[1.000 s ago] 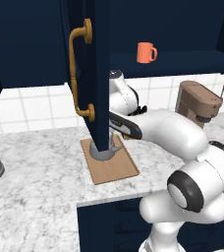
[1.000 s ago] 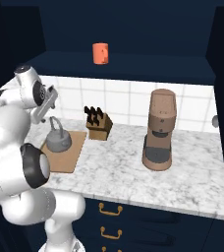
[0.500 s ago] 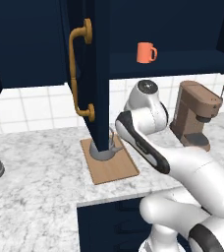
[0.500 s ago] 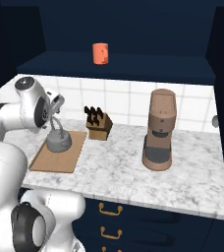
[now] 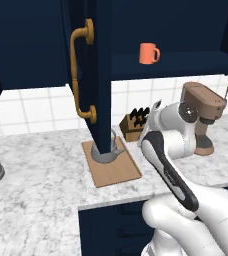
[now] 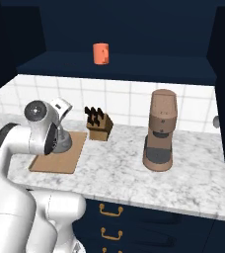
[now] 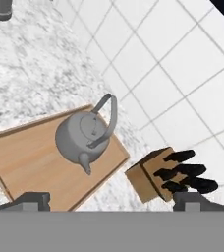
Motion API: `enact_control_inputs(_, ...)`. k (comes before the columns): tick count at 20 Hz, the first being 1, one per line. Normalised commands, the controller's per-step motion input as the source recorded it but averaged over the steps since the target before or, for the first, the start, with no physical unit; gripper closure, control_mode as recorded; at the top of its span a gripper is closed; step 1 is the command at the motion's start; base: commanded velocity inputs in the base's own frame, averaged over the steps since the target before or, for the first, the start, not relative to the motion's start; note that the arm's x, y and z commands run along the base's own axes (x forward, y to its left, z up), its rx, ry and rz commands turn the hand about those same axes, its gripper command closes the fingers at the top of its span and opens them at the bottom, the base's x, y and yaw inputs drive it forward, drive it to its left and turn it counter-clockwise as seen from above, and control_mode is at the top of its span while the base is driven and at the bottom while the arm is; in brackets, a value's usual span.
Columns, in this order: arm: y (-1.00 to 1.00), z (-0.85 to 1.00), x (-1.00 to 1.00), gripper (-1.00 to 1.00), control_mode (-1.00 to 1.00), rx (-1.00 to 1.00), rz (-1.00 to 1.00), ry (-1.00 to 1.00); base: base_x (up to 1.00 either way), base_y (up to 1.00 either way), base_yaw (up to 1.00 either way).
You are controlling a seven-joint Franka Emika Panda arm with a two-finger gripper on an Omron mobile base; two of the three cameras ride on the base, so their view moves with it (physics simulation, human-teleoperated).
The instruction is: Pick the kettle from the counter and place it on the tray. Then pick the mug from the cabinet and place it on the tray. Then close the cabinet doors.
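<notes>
Kettle (image 7: 82, 137) sits on the tray (image 7: 30, 162); fingers (image 7: 112, 201) spread wide apart above it, holding nothing.

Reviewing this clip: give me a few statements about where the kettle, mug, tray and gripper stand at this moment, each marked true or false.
1. The kettle sits upright on the tray. True.
2. The mug is on the tray beside the kettle. False: it stands on the shelf of the open cabinet.
3. The gripper is shut on the kettle's handle. False: its fingertips stand wide apart and empty in the hand view, with the kettle clear of them.
4. A knife block stands on the counter beside the tray. True.
5. The cabinet doors are closed. False: the door with the brass handle stands open.
</notes>
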Motion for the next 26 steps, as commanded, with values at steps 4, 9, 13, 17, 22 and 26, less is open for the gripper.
enact_control_inputs(4, -0.21, 0.64, -0.51, -1.00, -1.00, 0.18, -0.12, -0.33, 0.00, 0.00, 0.00)
enact_control_inputs(9, -0.08, 0.73, -0.55, -1.00, -1.00, 0.19, -0.22, -0.41, 0.00, 0.00, 0.00)
enact_control_inputs(13, -0.35, 1.00, -0.08, -1.00, -1.00, 0.12, -0.20, -0.09, 0.00, 0.00, 0.00)
enact_control_inputs(17, -0.59, 0.96, -0.04, -1.00, -1.00, 0.09, -0.14, 0.00, 0.00, 0.00, 0.00)
enact_control_inputs(22, -0.60, 0.73, -0.28, -1.00, -1.00, 0.20, 0.00, 0.01, 0.00, 0.00, 0.00)
enact_control_inputs(26, -0.46, 0.14, -0.10, -1.00, -1.00, 0.20, -0.01, 0.04, 0.00, 0.00, 0.00)
